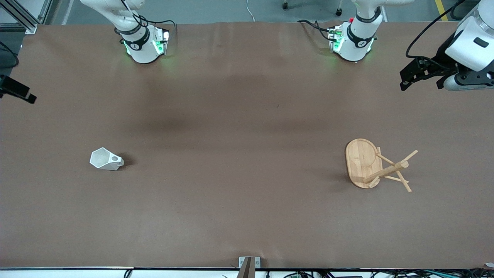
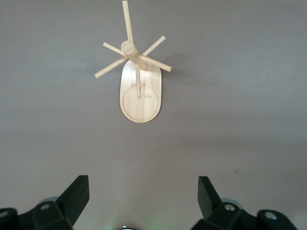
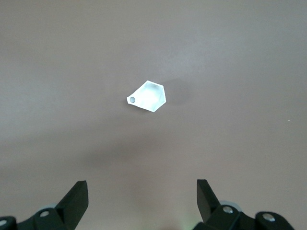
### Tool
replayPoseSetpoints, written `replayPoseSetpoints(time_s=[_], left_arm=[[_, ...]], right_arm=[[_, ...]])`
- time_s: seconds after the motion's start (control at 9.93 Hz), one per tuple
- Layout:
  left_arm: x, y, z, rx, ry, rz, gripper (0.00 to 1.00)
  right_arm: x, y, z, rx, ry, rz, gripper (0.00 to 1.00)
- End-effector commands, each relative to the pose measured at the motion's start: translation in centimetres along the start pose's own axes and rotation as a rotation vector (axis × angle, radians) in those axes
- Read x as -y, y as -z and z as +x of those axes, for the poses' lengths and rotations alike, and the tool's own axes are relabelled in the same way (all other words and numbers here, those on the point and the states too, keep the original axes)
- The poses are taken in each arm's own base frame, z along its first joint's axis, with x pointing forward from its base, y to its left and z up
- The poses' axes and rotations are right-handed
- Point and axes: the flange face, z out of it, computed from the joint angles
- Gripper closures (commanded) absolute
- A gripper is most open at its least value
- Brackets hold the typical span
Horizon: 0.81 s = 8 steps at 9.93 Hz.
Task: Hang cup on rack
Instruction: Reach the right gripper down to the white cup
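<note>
The white faceted cup (image 1: 106,159) (image 3: 147,96) lies on its side on the brown table, toward the right arm's end, its round side hole facing up. The bamboo rack (image 1: 376,165) (image 2: 138,79) stands on its oval base toward the left arm's end, with thin pegs fanning from its post. My left gripper (image 1: 421,82) (image 2: 143,184) hangs open and empty above the table, well short of the rack. My right gripper (image 3: 142,188) is open and empty too, high above the table with the cup some way ahead of it. Only part of the right gripper (image 1: 17,92) shows in the front view.
Both arm bases (image 1: 143,43) (image 1: 353,40) stand along the table edge farthest from the front camera. A small metal bracket (image 1: 247,264) sits at the table's nearest edge. Bare brown tabletop (image 1: 239,154) stretches between the cup and the rack.
</note>
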Motion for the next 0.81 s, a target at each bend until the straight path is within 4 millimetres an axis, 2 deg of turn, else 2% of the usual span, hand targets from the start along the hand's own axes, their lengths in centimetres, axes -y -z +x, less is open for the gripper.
replayPoseSetpoints(time_s=[0.0, 0.2, 0.4, 0.7], left_arm=[[0.1, -1.5, 0.2, 0.016, -0.011, 0.008, 0.0], [0.1, -1.5, 0.3, 0.009, -0.016, 0.013, 0.0], [0.2, -1.6, 0.4, 0.008, -0.02, 0.011, 0.0], [-0.1, -2.0, 0.9, 0.015, -0.005, 0.011, 0.0]], right_arm=[[-1.1, -8.0, 5.2, 0.072, 0.057, 0.001, 0.0], [-2.4, -14.9, 7.4, 0.085, 0.063, 0.004, 0.0], [-2.9, -22.9, 6.8, 0.053, 0.103, 0.0, 0.0], [-2.8, -30.0, 6.4, -0.002, 0.109, -0.008, 0.0]])
